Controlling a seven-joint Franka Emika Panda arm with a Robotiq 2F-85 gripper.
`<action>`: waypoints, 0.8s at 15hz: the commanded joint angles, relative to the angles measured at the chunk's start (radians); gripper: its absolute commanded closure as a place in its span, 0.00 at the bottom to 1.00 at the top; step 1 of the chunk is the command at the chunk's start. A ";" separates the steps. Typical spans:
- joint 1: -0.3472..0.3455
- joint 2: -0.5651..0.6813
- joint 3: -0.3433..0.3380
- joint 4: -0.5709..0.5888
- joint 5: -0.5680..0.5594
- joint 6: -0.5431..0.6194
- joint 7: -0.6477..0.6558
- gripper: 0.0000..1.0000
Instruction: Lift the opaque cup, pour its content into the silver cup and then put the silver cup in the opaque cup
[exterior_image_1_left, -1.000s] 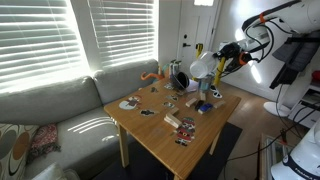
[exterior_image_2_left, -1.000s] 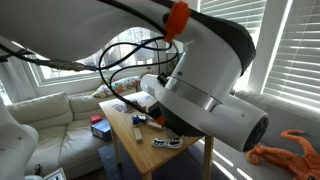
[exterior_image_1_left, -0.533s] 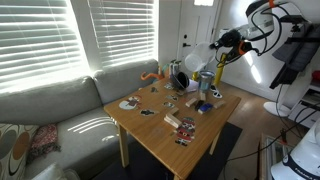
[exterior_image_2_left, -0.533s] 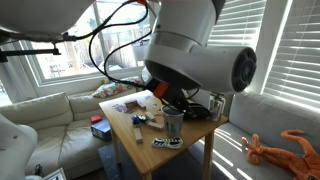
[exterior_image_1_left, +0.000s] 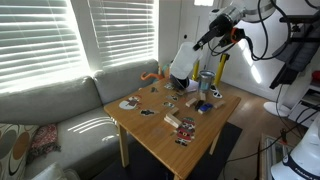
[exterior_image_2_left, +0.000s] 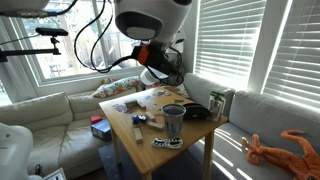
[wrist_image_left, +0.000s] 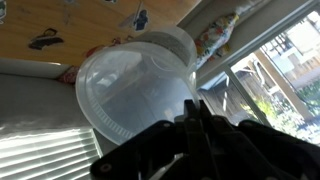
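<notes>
My gripper (exterior_image_1_left: 199, 43) is shut on the rim of the opaque cup (exterior_image_1_left: 183, 64), a large whitish frosted cup held in the air, tilted, above the back of the wooden table (exterior_image_1_left: 160, 130). In the wrist view the opaque cup (wrist_image_left: 135, 92) fills the middle, with the shut fingers (wrist_image_left: 195, 110) on its edge. The silver cup (exterior_image_1_left: 206, 82) stands upright on the table below and beside it. It also shows in an exterior view (exterior_image_2_left: 174, 121), near the table's edge. What is inside either cup is hidden.
A thin yellow post (exterior_image_1_left: 221, 71) stands behind the silver cup. Small flat items (exterior_image_1_left: 183, 125) lie scattered on the table. An orange toy (exterior_image_1_left: 149, 76) lies at the back. A black round object (exterior_image_2_left: 197, 111) and a jar (exterior_image_2_left: 218, 104) stand near the silver cup. A couch (exterior_image_1_left: 50, 120) is beside the table.
The arm has risen and swung away from over the silver cup, carrying the opaque cup up and sideways. In the exterior view it blocked, it has receded, uncovering the silver cup.
</notes>
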 joint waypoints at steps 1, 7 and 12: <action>0.061 -0.027 0.076 -0.009 -0.169 0.159 0.099 0.99; 0.174 0.019 0.141 -0.026 -0.420 0.352 0.283 0.99; 0.236 0.055 0.156 -0.041 -0.591 0.410 0.421 0.99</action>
